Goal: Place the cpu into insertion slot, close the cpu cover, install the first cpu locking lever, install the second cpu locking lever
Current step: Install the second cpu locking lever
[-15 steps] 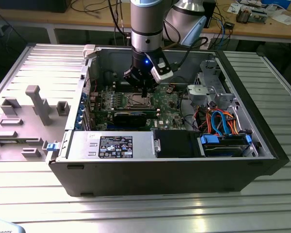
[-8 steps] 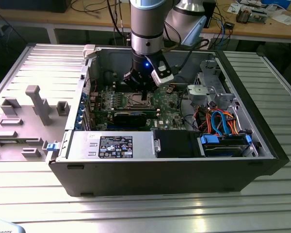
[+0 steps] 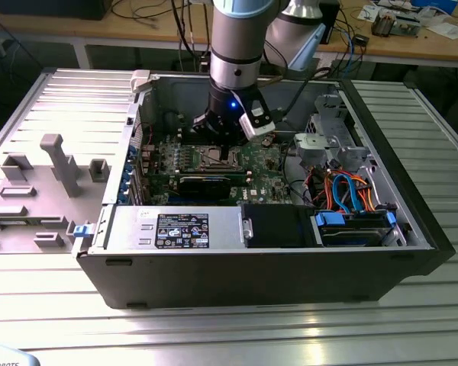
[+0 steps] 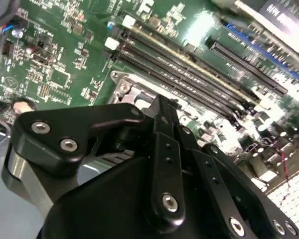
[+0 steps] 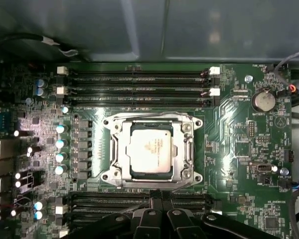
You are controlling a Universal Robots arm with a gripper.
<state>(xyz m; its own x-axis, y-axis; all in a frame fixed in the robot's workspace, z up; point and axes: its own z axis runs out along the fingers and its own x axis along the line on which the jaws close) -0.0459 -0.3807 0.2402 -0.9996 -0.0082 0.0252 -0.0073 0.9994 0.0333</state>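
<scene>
A: How far along is it?
B: The cpu point(image 5: 150, 150) sits flat in the insertion slot point(image 5: 108, 130) on the green board, and the cpu cover point(image 5: 121, 149) frames it, apparently closed. I can't confirm the levers.
A: Orientation?
B: Square, edges parallel to the memory slots point(image 5: 139, 84).
A: The gripper point(image 5: 159, 215)?
B: Just beside the socket; fingers look pinched together, holding nothing.

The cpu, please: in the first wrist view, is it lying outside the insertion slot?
No, the cpu sits inside the insertion slot, framed by the cpu cover.
</scene>
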